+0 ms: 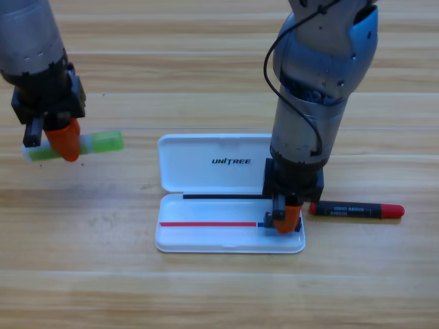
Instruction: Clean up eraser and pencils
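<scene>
While the right gripper (pixel 286 221) points straight down into the right end of the white case (pixel 226 164), I can't tell if it's got the eraser or how its jaws stand. Left of the case, the left gripper (pixel 60 140) grips the green pencil (pixel 103 142), long axis sideways. The black pencil (pixel 355 210) lies right of the case, nearest the right arm.

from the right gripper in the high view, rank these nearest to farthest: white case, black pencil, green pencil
Measured from the right gripper, which is down in the case's right end:
1. White case, directly under and around it.
2. Black pencil, on the table just to its right.
3. Green pencil, far to the left, held up by the left gripper.
</scene>
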Tool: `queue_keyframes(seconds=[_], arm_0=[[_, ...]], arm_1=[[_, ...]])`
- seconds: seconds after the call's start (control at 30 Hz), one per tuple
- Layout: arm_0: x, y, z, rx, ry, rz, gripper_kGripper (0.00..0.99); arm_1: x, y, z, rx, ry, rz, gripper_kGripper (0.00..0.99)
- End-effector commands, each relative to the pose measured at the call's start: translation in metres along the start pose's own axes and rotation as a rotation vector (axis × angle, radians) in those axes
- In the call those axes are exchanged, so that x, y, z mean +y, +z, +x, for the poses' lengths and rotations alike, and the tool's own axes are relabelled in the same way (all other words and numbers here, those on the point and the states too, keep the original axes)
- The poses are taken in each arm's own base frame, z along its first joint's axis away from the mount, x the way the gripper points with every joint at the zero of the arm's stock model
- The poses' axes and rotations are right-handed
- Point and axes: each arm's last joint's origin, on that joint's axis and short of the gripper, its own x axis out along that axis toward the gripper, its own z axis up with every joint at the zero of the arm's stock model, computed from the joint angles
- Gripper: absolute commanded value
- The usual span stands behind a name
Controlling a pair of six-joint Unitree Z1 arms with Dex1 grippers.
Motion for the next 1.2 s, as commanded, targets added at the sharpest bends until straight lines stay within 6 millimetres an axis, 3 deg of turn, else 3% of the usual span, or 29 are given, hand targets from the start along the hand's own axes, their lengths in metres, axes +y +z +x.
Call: queue_keyframes(seconds=[0.03, 0.13, 0.27, 0.4, 0.53, 0.63, 0.77, 0.9, 1.2], arm_0=[[-0.009, 0.004, -0.006, 0.004, 0.007, 0.014, 0.000], [-0.011, 0.007, -0.008, 0.003, 0.010, 0.018, 0.000], [-0.019, 0.020, -0.015, -0.010, 0.018, 0.035, 0.000], [-0.032, 0.044, -0.016, -0.020, 0.016, 0.073, 0.000], [-0.043, 0.072, -0.006, -0.025, -0.007, 0.131, 0.000], [-0.049, 0.093, 0.009, -0.021, -0.038, 0.158, 0.000], [-0.055, 0.115, 0.035, 0.000, -0.075, 0.188, 0.000], [-0.059, 0.132, 0.058, 0.017, -0.091, 0.205, 0.000], [-0.064, 0.156, 0.089, 0.029, -0.113, 0.232, 0.000]], arm_1=[[0.009, 0.003, 0.026, 0.056, 0.057, -0.026, 0.586], [0.011, 0.002, 0.014, 0.035, 0.044, -0.027, 0.793], [0.019, -0.010, -0.022, 0.003, 0.023, -0.025, 0.808], [0.034, -0.046, -0.067, -0.032, -0.002, -0.005, 0.911], [0.028, -0.086, -0.082, -0.020, -0.027, 0.058, 0.988], [0.007, -0.104, -0.074, 0.022, -0.028, 0.092, 0.986], [-0.020, -0.105, -0.031, 0.132, 0.013, 0.086, 0.983], [-0.051, -0.103, -0.001, 0.131, 0.050, 0.094, 0.977], [-0.071, -0.096, 0.035, 0.128, 0.044, 0.044, 0.950]])
